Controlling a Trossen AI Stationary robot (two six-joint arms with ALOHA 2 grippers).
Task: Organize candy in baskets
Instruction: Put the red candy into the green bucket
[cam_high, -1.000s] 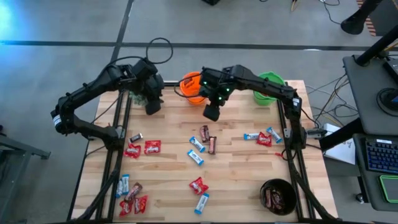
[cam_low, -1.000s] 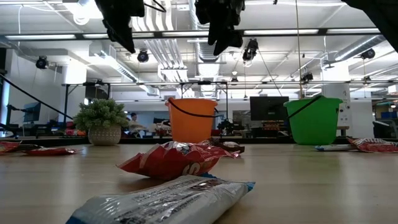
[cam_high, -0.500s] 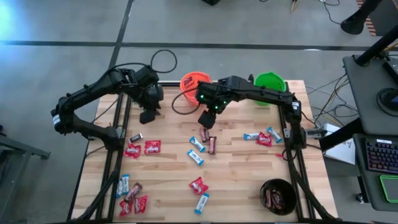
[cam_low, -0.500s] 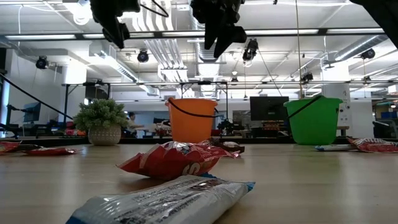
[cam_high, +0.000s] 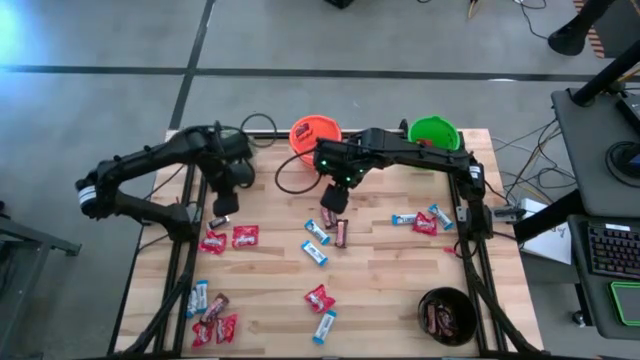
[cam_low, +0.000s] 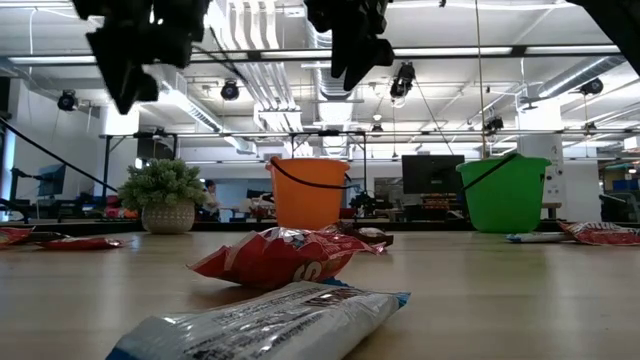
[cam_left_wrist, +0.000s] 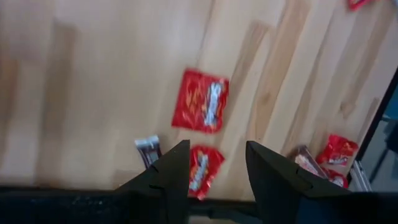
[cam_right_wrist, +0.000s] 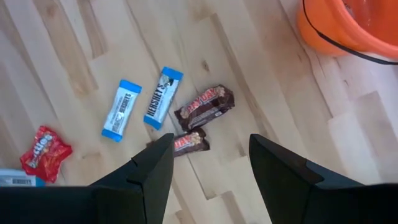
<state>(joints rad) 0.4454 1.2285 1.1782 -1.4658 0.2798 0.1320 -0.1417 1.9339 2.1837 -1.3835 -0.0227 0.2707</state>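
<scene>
I see the left gripper (cam_high: 222, 205) hanging in the air above the left part of the table (cam_high: 380, 280), over two red candies (cam_left_wrist: 202, 100); its fingers are released and hold nothing. The right gripper (cam_high: 334, 198) hangs over two dark brown bars (cam_right_wrist: 204, 103) near the middle, also released and empty. The orange basket (cam_high: 313, 133) and the green basket (cam_high: 434, 132) stand at the far edge, the black basket (cam_high: 446, 314) at the near right corner. The other candy lies scattered on the wood.

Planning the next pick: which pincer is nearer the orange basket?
Right. The right pincer hangs just below the orange basket in the high view; the left pincer hangs farther away, over the table's left side.
</scene>
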